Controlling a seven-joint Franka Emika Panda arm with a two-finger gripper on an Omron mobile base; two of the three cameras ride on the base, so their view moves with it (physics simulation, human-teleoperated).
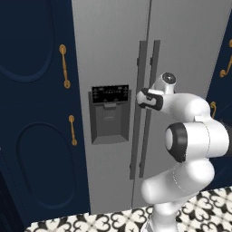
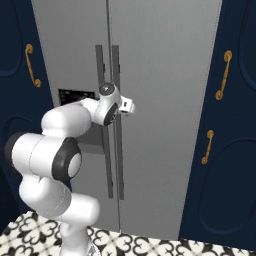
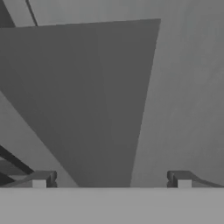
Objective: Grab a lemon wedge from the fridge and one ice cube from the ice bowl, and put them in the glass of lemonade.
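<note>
The fridge [image 1: 113, 45] [image 2: 165, 75] stands straight ahead, both grey doors shut. Its two dark vertical bar handles [image 1: 155, 63] [image 2: 116, 65] run side by side along the centre seam. My gripper [image 1: 143, 98] [image 2: 132, 106] is up against these handles at about mid height. In the hand view my gripper [image 3: 111, 180] is open, and one dark handle bar [image 3: 87, 100] lies between the fingertips [image 3: 39, 179], close to the door face [image 3: 192, 87]. The lemon wedge, the ice cube, the ice bowl and the glass of lemonade are out of view.
A black-panelled dispenser recess [image 1: 108, 115] sits in the left door. Navy cabinets with brass handles flank the fridge on the left [image 1: 36, 113] and on the right [image 2: 230, 150]. Patterned black-and-white floor tiles [image 1: 90, 222] lie in front.
</note>
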